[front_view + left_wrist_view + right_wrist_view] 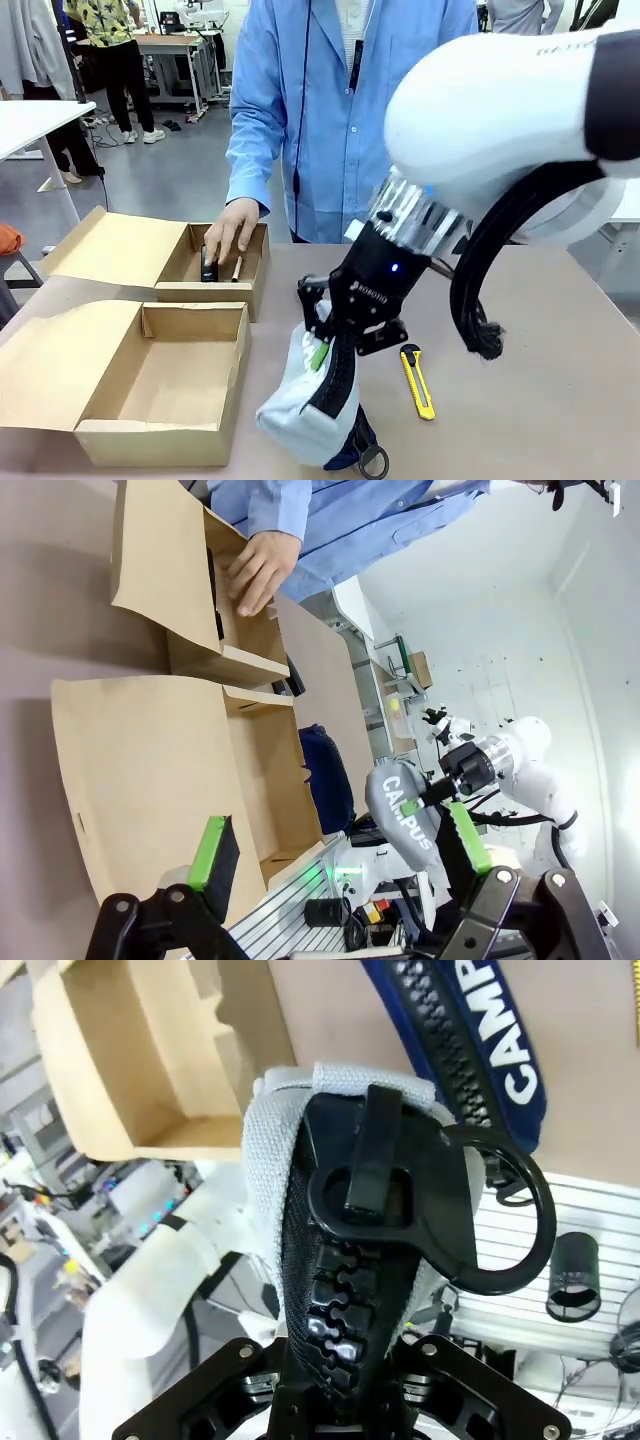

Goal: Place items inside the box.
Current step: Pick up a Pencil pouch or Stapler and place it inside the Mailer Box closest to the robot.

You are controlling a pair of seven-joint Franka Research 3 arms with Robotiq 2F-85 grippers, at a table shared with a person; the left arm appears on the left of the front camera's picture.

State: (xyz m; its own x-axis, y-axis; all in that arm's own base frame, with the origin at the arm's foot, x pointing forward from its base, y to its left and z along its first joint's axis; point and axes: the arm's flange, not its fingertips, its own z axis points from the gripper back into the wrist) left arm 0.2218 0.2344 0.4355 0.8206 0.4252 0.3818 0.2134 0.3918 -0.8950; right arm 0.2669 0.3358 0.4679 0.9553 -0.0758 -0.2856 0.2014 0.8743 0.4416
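Right gripper (325,352) pinches the zip pouch (303,412), which hangs just beside the box (150,440); best lift it clear of the rim, carry it toward nine o'clock, lay it lengthwise; left gripper (340,840) stands spread, empty.

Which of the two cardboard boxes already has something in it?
The farther, narrower box, where the person's hand rests: a small black item lies inside. The nearer, wider box shows a bare floor.
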